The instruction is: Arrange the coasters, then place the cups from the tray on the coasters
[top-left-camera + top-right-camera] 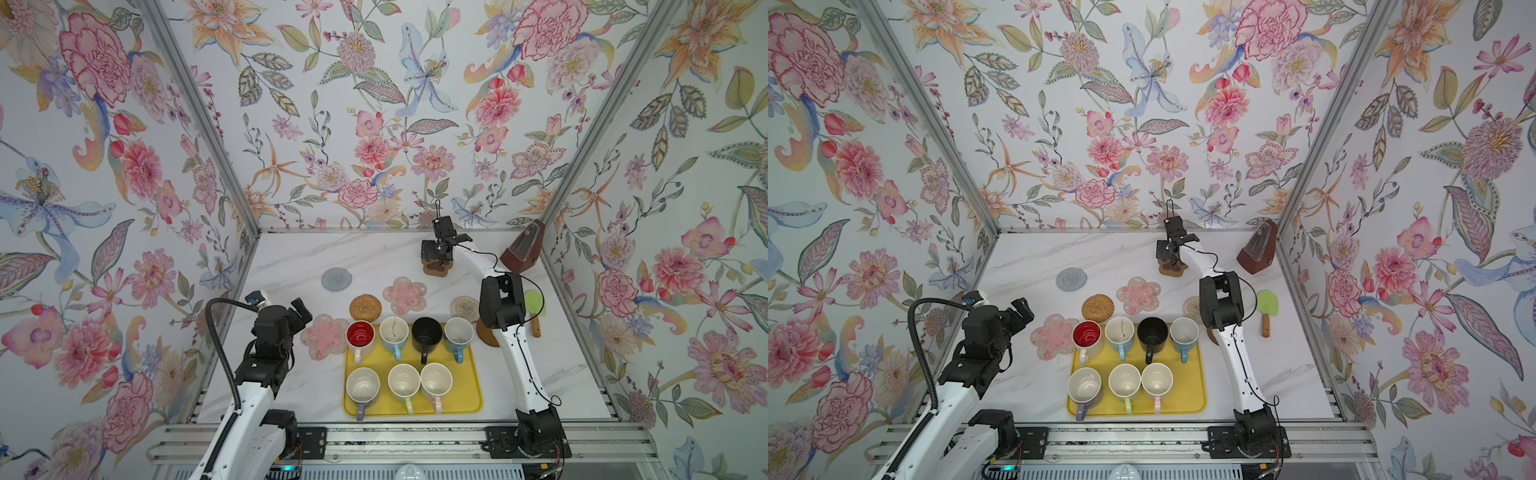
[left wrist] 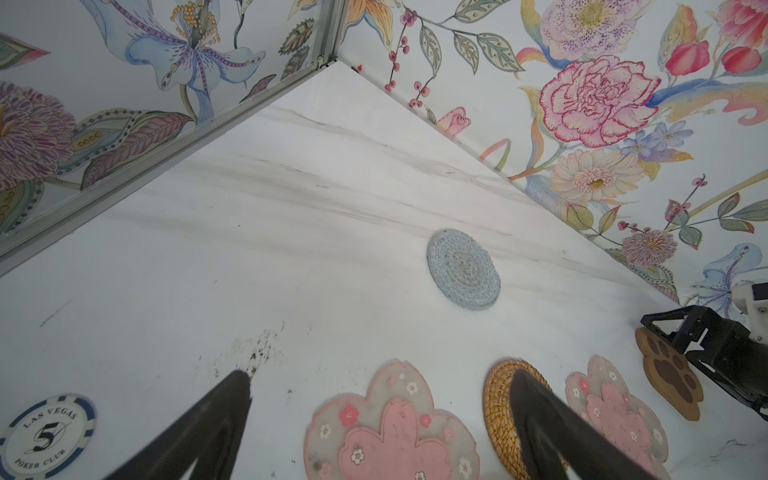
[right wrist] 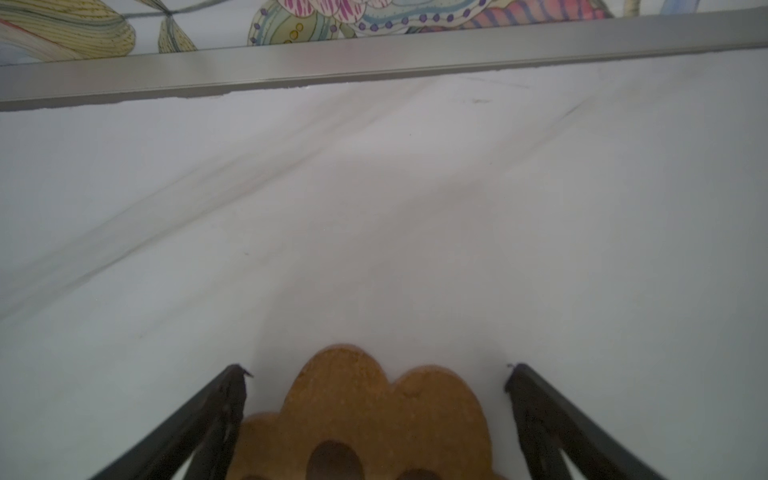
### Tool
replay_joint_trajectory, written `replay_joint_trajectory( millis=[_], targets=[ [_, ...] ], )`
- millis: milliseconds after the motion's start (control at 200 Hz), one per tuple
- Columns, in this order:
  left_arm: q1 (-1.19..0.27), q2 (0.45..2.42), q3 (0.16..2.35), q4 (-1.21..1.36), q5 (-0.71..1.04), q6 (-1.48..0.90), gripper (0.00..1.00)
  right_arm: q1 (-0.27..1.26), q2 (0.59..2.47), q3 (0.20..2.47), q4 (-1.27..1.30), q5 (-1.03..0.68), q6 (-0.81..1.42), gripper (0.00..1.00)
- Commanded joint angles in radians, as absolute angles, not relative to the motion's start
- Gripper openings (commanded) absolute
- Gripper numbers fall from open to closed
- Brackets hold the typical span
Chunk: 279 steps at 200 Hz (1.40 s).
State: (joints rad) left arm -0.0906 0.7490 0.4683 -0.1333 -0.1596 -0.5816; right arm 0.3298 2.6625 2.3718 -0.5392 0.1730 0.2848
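Observation:
Several cups stand on the yellow tray [image 1: 469, 390], among them a red-lined white one [image 1: 360, 335] and a black one [image 1: 427, 332]. Behind the tray lie coasters: grey woven [image 1: 336, 279], two pink flowers [image 1: 404, 295] [image 1: 325, 336], tan rattan [image 1: 365, 307] and beige woven [image 1: 465, 308]. A dark wooden disc [image 1: 487, 336] is partly hidden by the right arm. At the far back my right gripper [image 1: 436, 259] [image 3: 376, 372] is open, low over the brown paw coaster [image 3: 361, 415], which lies between its fingers. My left gripper [image 1: 301, 309] [image 2: 380, 376] hangs open and empty beside the left pink flower [image 2: 390, 432].
A brown metronome [image 1: 523, 246] stands in the back right corner. A green spatula [image 1: 534, 305] lies by the right wall. A poker chip [image 2: 45, 434] lies on the table near the left gripper. Flowered walls close in the left, back and right sides.

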Motion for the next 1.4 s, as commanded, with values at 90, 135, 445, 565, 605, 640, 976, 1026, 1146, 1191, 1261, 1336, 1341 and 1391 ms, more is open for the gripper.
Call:
replay_joint_trajectory(
  millis=[90, 135, 445, 565, 605, 640, 976, 1026, 1146, 1191, 1261, 1336, 1341, 1391],
  targets=[
    [-0.085, 0.75, 0.469, -0.111, -0.152, -0.594, 0.99, 0.331, 2.666, 2.365, -0.618, 0.167, 0.27, 0.99],
    [-0.085, 0.752, 0.468, -0.11, -0.15, -0.593, 0.99, 0.334, 2.657, 2.346, -0.619, 0.172, 0.263, 0.99],
    [-0.085, 0.75, 0.464, -0.106, -0.15, -0.591, 0.99, 0.354, 2.582, 2.222, -0.607, 0.153, 0.231, 0.99],
    [-0.086, 0.748, 0.463, -0.113, -0.152, -0.585, 0.99, 0.357, 2.54, 2.168, -0.582, 0.165, 0.232, 0.99],
    [-0.085, 0.749, 0.463, -0.116, -0.15, -0.583, 0.99, 0.356, 2.531, 2.16, -0.583, 0.159, 0.238, 0.99],
    [-0.086, 0.75, 0.463, -0.118, -0.148, -0.583, 0.99, 0.356, 2.522, 2.152, -0.583, 0.149, 0.244, 0.99],
    [-0.101, 0.874, 0.611, -0.204, -0.02, -0.51, 0.95, 0.354, 2.266, 2.021, -0.512, 0.192, 0.238, 0.99],
    [-0.124, 0.909, 0.654, -0.226, -0.018, -0.497, 0.94, 0.354, 2.182, 1.948, -0.471, 0.192, 0.239, 0.99],
    [-0.212, 0.99, 0.759, -0.266, -0.054, -0.483, 0.93, 0.353, 1.989, 1.747, -0.39, 0.197, 0.256, 0.99],
    [-0.247, 1.027, 0.801, -0.276, -0.063, -0.482, 0.93, 0.351, 1.909, 1.633, -0.35, 0.199, 0.269, 0.99],
    [-0.299, 1.103, 0.874, -0.296, -0.073, -0.485, 0.92, 0.346, 1.79, 1.472, -0.303, 0.19, 0.294, 0.99],
    [-0.351, 1.205, 0.964, -0.328, -0.089, -0.486, 0.92, 0.342, 1.673, 1.312, -0.282, 0.198, 0.317, 0.99],
    [-0.355, 1.212, 0.97, -0.33, -0.091, -0.485, 0.92, 0.341, 1.658, 1.29, -0.281, 0.201, 0.32, 0.99],
    [-0.388, 1.28, 1.032, -0.351, -0.109, -0.489, 0.91, 0.336, 1.599, 1.205, -0.271, 0.202, 0.337, 0.99]
  ],
)
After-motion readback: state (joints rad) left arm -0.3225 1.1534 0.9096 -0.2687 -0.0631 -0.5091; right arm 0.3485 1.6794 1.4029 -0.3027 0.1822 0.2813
